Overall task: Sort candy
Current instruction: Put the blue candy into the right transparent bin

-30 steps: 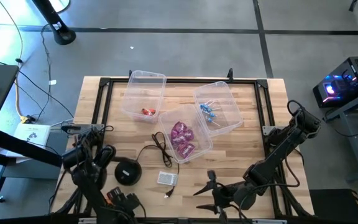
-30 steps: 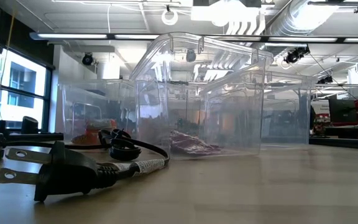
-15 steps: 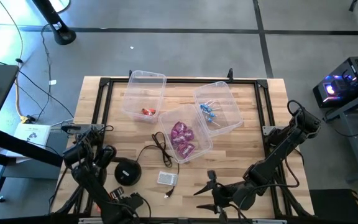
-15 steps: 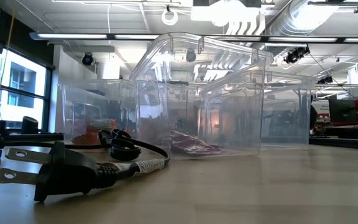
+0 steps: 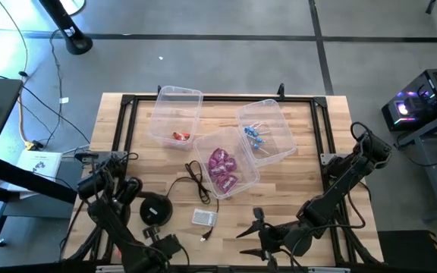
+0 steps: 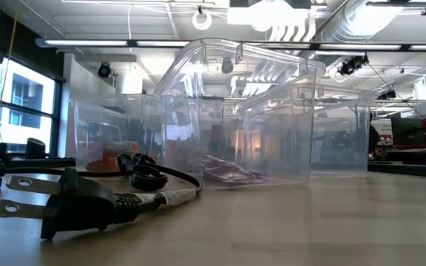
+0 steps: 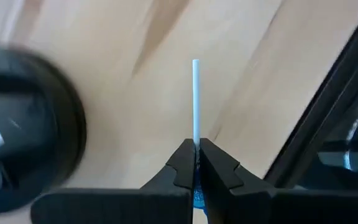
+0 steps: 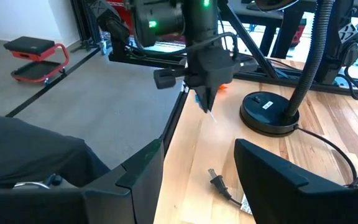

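Observation:
My left gripper (image 7: 195, 147) is at the table's near left corner, shut on a blue lollipop whose white stick (image 7: 196, 93) juts past the fingertips; the right wrist view shows this gripper (image 8: 205, 98) above the wood. Three clear bins stand mid-table. The left bin (image 5: 174, 106) holds orange-red candy (image 5: 180, 136), the middle bin (image 5: 243, 184) holds purple candy (image 5: 222, 167), and the right bin (image 5: 275, 114) holds blue candy (image 5: 254, 136). My right gripper (image 5: 253, 231) waits open at the near edge. My left gripper pinches the lollipop between its two fingers, which lie along the stick (image 7: 196, 134). The blue wrapped head (image 7: 195, 198) sits farther back between them. The fingers point steeply down from above. The lollipop is lifted clear of the table, its stick end (image 8: 212, 117) lowest.
A black round lamp base (image 5: 156, 208) stands just beside the left gripper. A small white box (image 5: 204, 218) and a black cable with a plug (image 6: 65, 199) lie near the front middle. A black frame rail (image 5: 127, 121) runs along the table's edges.
My left gripper has risen a little at the near left corner and drifted slightly toward the table's right. The bins and my right gripper have kept still.

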`<action>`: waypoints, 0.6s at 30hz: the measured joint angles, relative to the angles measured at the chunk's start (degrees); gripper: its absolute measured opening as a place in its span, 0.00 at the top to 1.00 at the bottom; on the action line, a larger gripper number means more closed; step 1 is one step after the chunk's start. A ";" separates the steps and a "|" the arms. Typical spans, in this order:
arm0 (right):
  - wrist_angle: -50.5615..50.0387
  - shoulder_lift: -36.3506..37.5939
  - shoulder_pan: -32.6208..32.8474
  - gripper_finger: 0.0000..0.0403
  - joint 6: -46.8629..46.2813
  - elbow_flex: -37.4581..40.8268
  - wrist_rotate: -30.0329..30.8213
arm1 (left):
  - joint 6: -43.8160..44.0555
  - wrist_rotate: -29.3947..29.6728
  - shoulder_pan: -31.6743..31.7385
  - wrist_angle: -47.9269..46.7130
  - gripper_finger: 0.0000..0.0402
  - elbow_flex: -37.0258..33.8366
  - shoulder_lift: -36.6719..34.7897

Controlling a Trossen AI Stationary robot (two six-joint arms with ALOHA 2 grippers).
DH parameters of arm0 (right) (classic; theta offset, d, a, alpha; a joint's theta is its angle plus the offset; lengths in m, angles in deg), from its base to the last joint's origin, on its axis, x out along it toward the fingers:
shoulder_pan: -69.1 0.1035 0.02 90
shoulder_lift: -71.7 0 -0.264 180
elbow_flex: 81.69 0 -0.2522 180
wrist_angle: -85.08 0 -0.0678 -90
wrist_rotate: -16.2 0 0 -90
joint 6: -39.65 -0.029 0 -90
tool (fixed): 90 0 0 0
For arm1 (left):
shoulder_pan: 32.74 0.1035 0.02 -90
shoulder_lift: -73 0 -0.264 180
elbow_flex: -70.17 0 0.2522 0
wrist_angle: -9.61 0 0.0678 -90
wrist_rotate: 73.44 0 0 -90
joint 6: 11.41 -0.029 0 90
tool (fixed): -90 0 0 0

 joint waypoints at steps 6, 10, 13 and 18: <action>0.13 0.00 0.11 0.52 0.51 0.00 0.01 | -9.69 8.71 1.63 -0.72 1.00 3.25 -0.22; 2.69 0.00 0.86 0.52 3.53 0.00 0.13 | -15.65 17.32 3.69 -0.63 1.00 5.50 -0.15; 5.48 0.12 1.66 0.52 6.63 0.00 0.07 | -21.91 23.74 5.61 -0.61 1.00 7.50 -0.17; 11.03 0.54 3.13 0.52 12.21 0.00 1.00 | -33.87 29.39 10.28 0.23 1.00 11.30 -0.17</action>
